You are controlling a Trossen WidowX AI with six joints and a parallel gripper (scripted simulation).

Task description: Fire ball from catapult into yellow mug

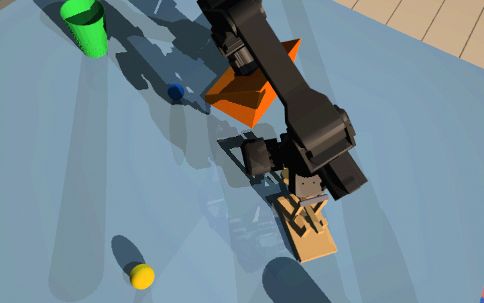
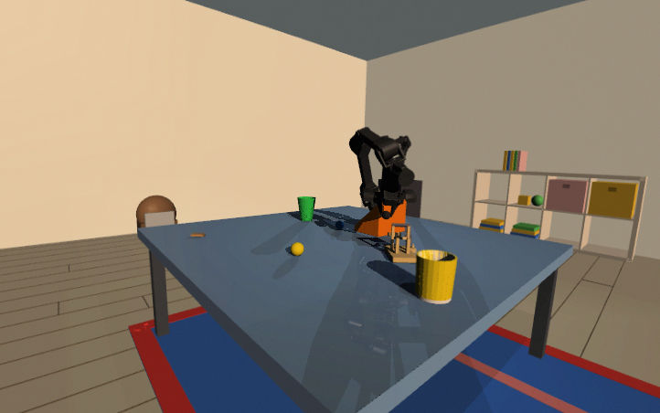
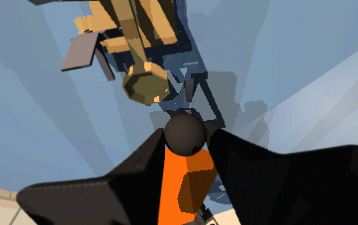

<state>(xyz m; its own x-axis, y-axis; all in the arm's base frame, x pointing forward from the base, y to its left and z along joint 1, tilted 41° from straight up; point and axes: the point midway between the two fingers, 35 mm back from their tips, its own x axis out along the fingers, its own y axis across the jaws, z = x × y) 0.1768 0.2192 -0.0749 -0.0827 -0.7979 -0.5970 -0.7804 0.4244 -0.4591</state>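
Note:
My gripper [image 3: 183, 130] is shut on a dark ball [image 3: 185, 141] [image 2: 386, 215], held above the table just beyond the cup end of the catapult in the wrist view. The arm hides the ball and fingertips in the top view. The wooden catapult [image 1: 316, 246] [image 2: 403, 258] stands on the table. Its cup [image 3: 146, 87] shows empty in the wrist view, close to the ball but apart from it. The yellow mug [image 2: 435, 277] stands upright near the table's front right edge in the exterior view, beyond the catapult from the arm. It is outside the other two views.
An orange wedge-shaped block [image 1: 262, 110] [image 2: 379, 225] [image 3: 174, 194] is behind the catapult. A green cup [image 1: 94, 39] [image 2: 306, 209], a blue ball [image 1: 175, 91] [image 2: 339, 225] and a yellow ball [image 1: 142, 276] [image 2: 297, 248] are off to the left. A small brown piece [image 2: 197, 235] lies far left.

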